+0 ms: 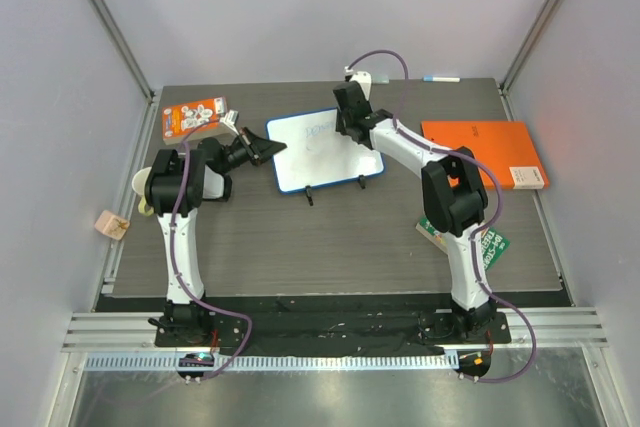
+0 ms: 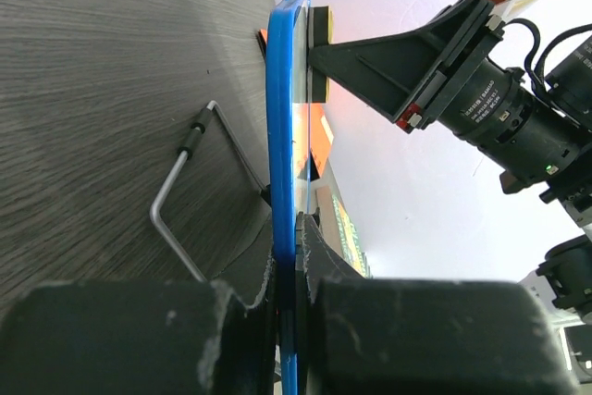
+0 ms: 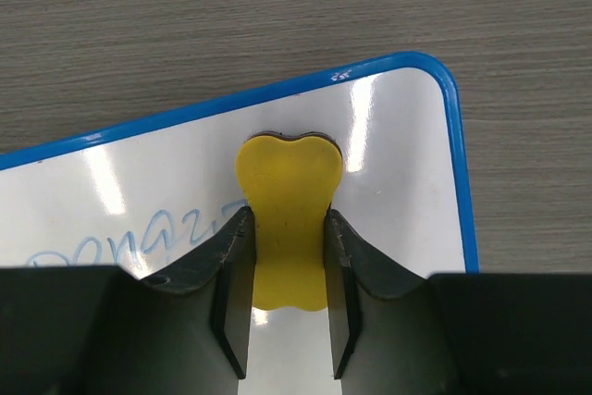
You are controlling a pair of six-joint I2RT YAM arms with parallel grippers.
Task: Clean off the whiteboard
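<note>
Whiteboard [image 1: 322, 152] rests centrally on the surface [image 1: 330, 247], my left fingers [image 2: 185, 339] clamped on its edge, right fingers [image 3: 231, 293] gripping a yellow eraser [image 3: 289, 219] against its face; I should press flat and sweep across the faint writing [image 3: 120, 247].

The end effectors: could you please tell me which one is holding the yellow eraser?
The right end effector, gripping the yellow eraser on the whiteboard; the left end effector instead pinches the board's blue frame.
</note>
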